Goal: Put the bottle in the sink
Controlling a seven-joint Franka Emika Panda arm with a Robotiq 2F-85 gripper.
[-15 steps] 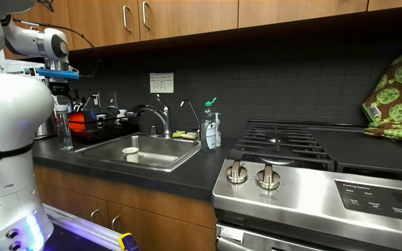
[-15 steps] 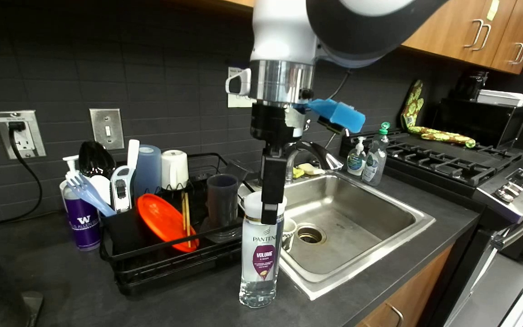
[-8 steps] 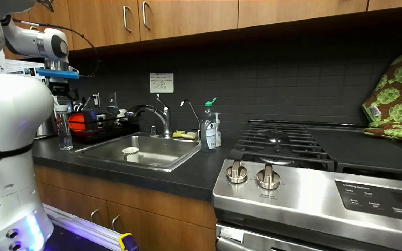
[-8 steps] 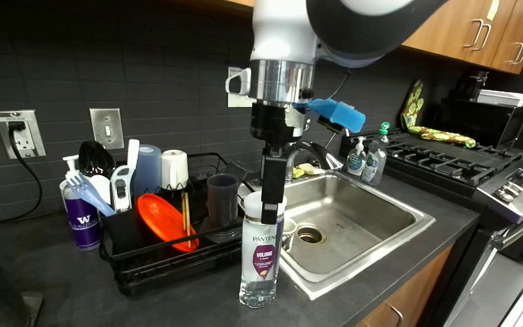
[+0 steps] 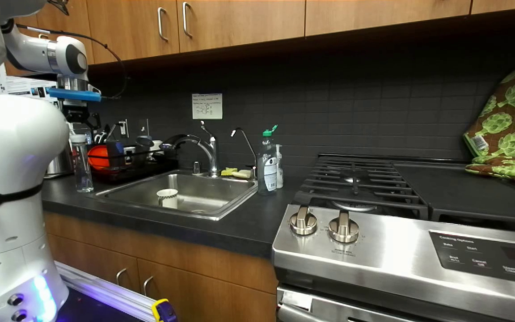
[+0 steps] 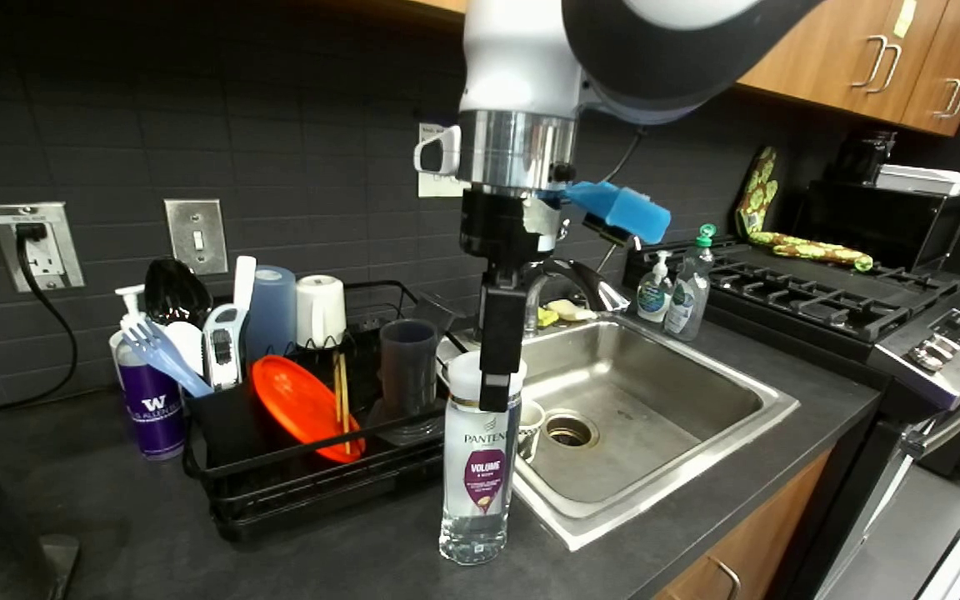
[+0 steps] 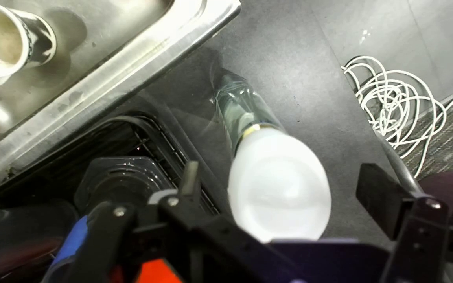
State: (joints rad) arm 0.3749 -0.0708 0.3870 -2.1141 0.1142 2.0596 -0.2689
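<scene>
The bottle, clear with a white cap and a purple label, stands upright on the dark counter beside the sink; it shows in both exterior views (image 5: 83, 172) (image 6: 473, 508) and in the wrist view (image 7: 279, 184). The sink, a rectangular steel basin with an arched chrome faucet, shows in both exterior views (image 5: 215, 188) (image 6: 647, 408); its rim corner is in the wrist view (image 7: 140, 59). My gripper (image 7: 281, 181) is open, its fingers on either side of the cap with gaps visible. In an exterior view one black finger (image 6: 500, 354) stands in front of the cap.
A black dish rack (image 6: 322, 467) with dishes, an orange plate (image 6: 301, 404) and a dark cup (image 6: 407, 367) is close beside the bottle. A patterned mug (image 5: 167, 198) sits in the sink. Soap bottles (image 6: 688, 292) stand at the sink's far side, beside the stove (image 6: 788, 283).
</scene>
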